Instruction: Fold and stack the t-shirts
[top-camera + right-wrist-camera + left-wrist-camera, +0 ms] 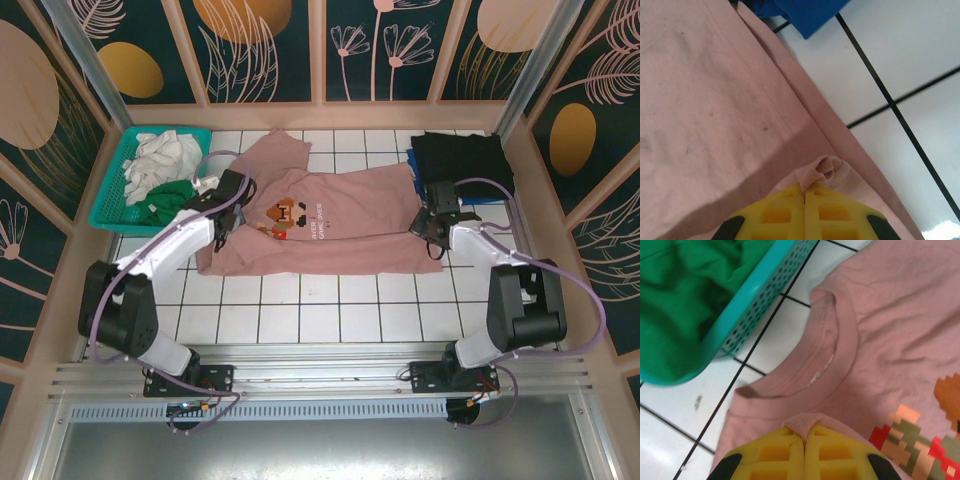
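Observation:
A dusty-pink t-shirt (340,225) lies partly folded across the tiles, its pixel print (285,212) facing up. My left gripper (228,200) is shut on a pinch of pink cloth just below the collar (835,355); the fold pokes up between the yellow pads (804,437). Over at the hem, my right gripper (432,222) is shut on a bunched bit of that shirt (705,100), seen between its fingertips (804,192). A black t-shirt (462,160) lies folded at the back right on a blue one (800,12). White (165,158) and green (675,300) t-shirts sit in the basket.
The teal lattice basket (112,208) stands at the back left, its corner (760,295) close to the pink collar. Patterned walls enclose the tiled table on three sides. Bare tiles (320,310) run along the near edge in front of the shirt.

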{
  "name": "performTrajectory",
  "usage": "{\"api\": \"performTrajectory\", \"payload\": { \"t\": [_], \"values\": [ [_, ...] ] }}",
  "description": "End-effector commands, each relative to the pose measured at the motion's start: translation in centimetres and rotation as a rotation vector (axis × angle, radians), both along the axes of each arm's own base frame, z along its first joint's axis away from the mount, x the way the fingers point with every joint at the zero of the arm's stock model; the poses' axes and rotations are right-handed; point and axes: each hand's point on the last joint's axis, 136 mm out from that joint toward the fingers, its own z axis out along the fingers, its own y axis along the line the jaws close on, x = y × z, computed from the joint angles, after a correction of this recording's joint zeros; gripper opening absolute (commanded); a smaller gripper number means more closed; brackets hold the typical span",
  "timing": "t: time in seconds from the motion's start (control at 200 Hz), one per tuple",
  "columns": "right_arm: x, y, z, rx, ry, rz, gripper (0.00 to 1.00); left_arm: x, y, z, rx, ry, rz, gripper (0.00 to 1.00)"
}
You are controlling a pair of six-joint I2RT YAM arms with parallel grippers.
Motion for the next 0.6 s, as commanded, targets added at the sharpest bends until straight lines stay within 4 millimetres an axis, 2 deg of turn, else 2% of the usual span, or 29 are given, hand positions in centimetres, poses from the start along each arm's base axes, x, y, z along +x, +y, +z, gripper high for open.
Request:
{"api": "performTrajectory", "payload": {
  "t": [0.0, 0.075, 0.125, 0.13, 0.155, 0.215, 0.26, 0.335, 0.4, 0.45, 0.455, 0.5, 0.55, 0.596],
  "values": [
    [2.1, 0.2, 0.0, -0.003, -0.021, 0.029, 0.00, 2.0, 0.4, -0.2, 0.042, 0.011, -0.008, 0.00],
    [2.3, 0.2, -1.0, -0.010, 0.007, 0.032, 0.02, 2.7, 0.4, -1.2, 0.044, 0.040, -0.012, 0.00],
    [2.5, -0.1, -1.6, -0.024, 0.025, 0.024, 0.07, 3.1, 0.3, -1.5, 0.039, 0.048, -0.015, 0.19],
    [2.4, -0.1, -1.6, -0.026, 0.029, 0.024, 0.08, 3.1, 0.3, -2.0, 0.044, 0.060, -0.015, 0.21],
    [2.5, -0.2, -1.7, -0.036, 0.036, 0.019, 0.12, 3.3, 0.3, -2.7, 0.046, 0.077, -0.015, 0.25],
    [2.4, -0.7, -1.8, -0.064, 0.052, 0.005, 0.21, 3.9, 0.2, -3.0, 0.046, 0.088, -0.022, 0.33],
    [2.3, -1.4, -1.2, -0.096, 0.053, -0.016, 0.27, 4.2, 0.2, -3.0, 0.052, 0.093, -0.024, 0.38],
    [1.6, -2.2, 0.2, -0.144, 0.038, -0.043, 0.34, 4.3, 0.4, -2.4, 0.070, 0.096, -0.025, 0.55],
    [0.7, -2.4, 1.9, -0.198, 0.003, -0.060, 0.39, 3.8, 0.7, -1.5, 0.076, 0.095, -0.020, 0.56],
    [-0.3, -1.3, 3.0, -0.223, -0.037, -0.041, 0.43, 2.9, 0.6, -1.4, 0.049, 0.093, -0.031, 0.57],
    [-0.3, -1.3, 3.0, -0.223, -0.037, -0.041, 0.43, 2.8, 0.6, -0.9, 0.041, 0.079, -0.032, 0.57],
    [-1.0, 0.6, 3.2, -0.205, -0.068, 0.011, 0.47, 1.7, -0.1, -0.7, -0.024, 0.052, -0.059, 0.57],
    [-1.8, 3.4, 2.4, -0.149, -0.084, 0.097, 0.47, 0.4, -1.4, -1.4, -0.124, 0.031, -0.110, 0.58],
    [-2.6, 5.1, 1.3, -0.088, -0.079, 0.144, 0.47, -0.8, -2.4, -2.2, -0.211, 0.014, -0.143, 0.58]
  ]
}}
